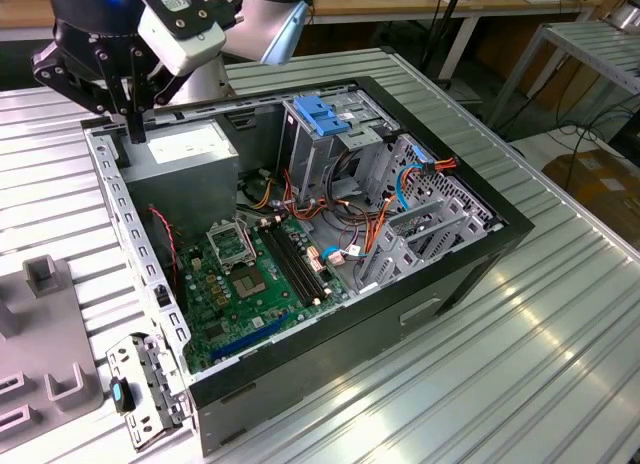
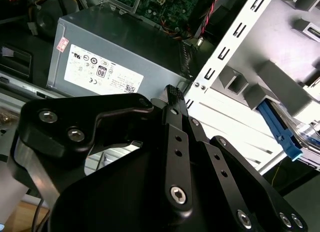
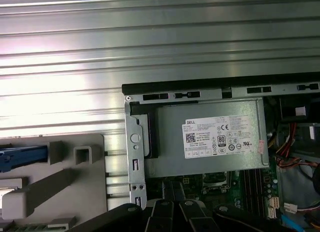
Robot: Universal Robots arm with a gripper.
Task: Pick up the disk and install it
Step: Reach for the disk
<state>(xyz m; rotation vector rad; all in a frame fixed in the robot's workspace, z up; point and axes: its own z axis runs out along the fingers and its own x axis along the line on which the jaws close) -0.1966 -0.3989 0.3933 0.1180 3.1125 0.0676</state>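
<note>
**Operator:** State the position and condition of the pincer.

**Inspector:** In the exterior view the pincer point(image 1: 135, 132) hangs at the 10 o'clock corner of the open computer case point(image 1: 330, 359); its fingertips are pressed together with nothing between them; the tips point down over the spot where the power supply point(image 1: 185, 149) meets the perforated case rail point(image 1: 125, 214); contact with either cannot be told.

**Operator:** State the layout of the case.

**Inspector:** The case lies on its side, open face up, on the ribbed metal desk point(image 1: 520, 364); the power supply occupies the 11 o'clock corner; the drive cage point(image 1: 318, 119), with its blue plastic top, stands at 12 o'clock; the green motherboard point(image 1: 250, 284) covers the floor from the centre toward 7 o'clock; orange and blue cables point(image 1: 372, 234) run at 2 o'clock, just beside the cage.

**Operator:** Locate the disk.

**Inspector:** The disk cannot be identified with certainty; a grey fixture point(image 1: 50, 334) lies on the desk at 8 o'clock of the case, well apart from the cage; in the second wrist view a blue-railed part point(image 2: 280, 129) rests on that fixture, beyond the case rail; whether this part is the disk cannot be told; a loose metal bracket point(image 1: 145, 384) with a blue latch lies on the desk at 7 o'clock, just beside the case wall.
</note>
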